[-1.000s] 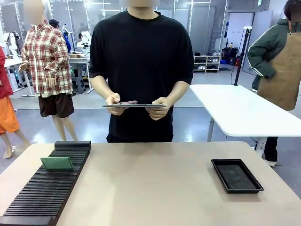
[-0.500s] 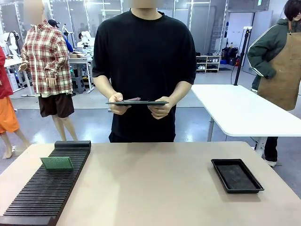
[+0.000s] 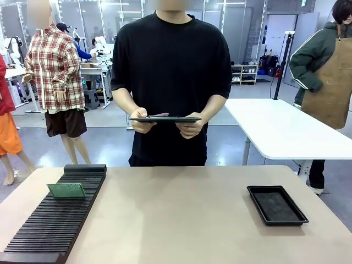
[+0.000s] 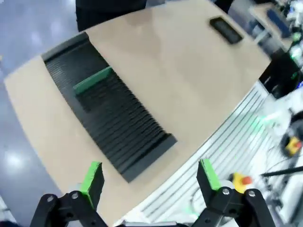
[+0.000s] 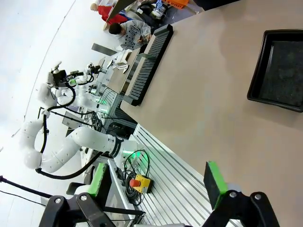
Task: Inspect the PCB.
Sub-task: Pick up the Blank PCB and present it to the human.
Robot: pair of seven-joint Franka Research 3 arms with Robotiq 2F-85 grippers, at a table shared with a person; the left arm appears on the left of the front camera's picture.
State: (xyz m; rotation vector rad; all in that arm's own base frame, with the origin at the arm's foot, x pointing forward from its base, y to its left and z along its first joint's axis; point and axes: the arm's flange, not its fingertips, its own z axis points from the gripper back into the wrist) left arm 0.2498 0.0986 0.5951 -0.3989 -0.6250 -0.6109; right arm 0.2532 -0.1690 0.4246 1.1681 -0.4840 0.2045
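Observation:
The green PCB (image 3: 66, 190) stands upright in a slot of the black ribbed rack (image 3: 55, 220) at the table's left; in the left wrist view the PCB (image 4: 93, 80) shows near the rack's far end. High above the rack's near end, my left gripper (image 4: 150, 177) is open with nothing between its fingers. My right gripper (image 5: 156, 182) is open too, hanging over the table's near edge, well apart from the board.
A shallow black tray (image 3: 276, 204) lies at the table's right, also the tray (image 5: 280, 69) in the right wrist view. A person stands at the far side holding a dark flat tablet (image 3: 165, 119) in both hands. A white table (image 3: 286, 132) stands behind right.
The person has shifted slightly to the right and raised the tablet a little. The PCB, rack and tray have not moved.

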